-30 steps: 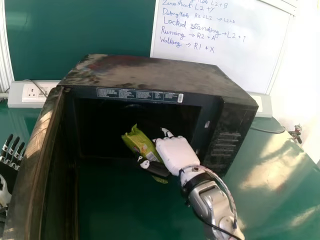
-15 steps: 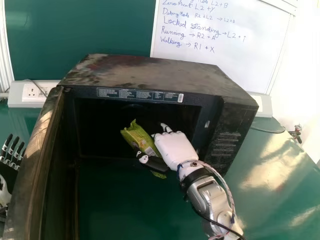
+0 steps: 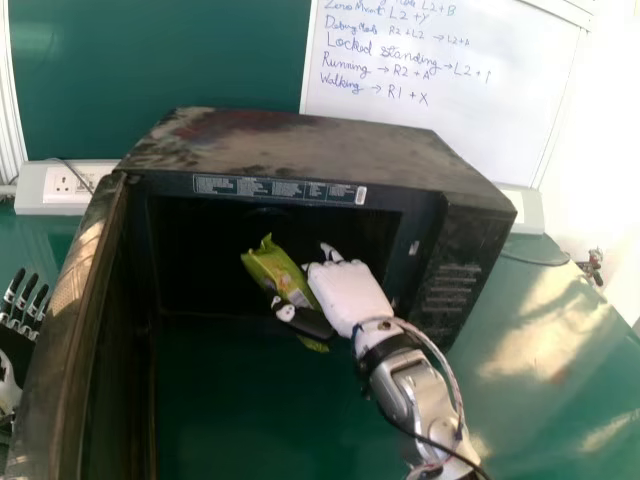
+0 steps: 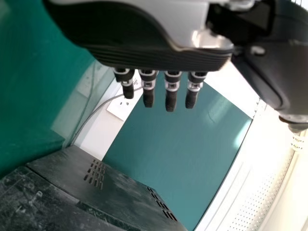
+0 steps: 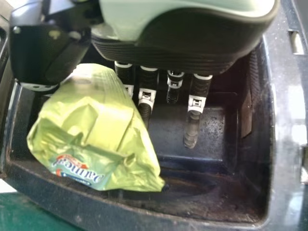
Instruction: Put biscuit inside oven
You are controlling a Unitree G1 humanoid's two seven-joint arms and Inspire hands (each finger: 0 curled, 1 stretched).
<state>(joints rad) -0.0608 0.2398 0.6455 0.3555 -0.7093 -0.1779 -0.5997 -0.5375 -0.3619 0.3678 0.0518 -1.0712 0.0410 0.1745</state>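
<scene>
Pinching the biscuit packet [image 3: 270, 268] thumb-to-fingers, the right hand [image 3: 350, 298] has it at the mouth of the oven [image 3: 300, 145], long axis slanting in and leftward. Left hand [image 3: 14, 350] is farther off, fingers straight, so the right one probably feeds it deeper.

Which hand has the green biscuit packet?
The right hand, at the oven, pinches the packet between thumb and fingers; the left hand, beside the oven door, holds nothing.
</scene>
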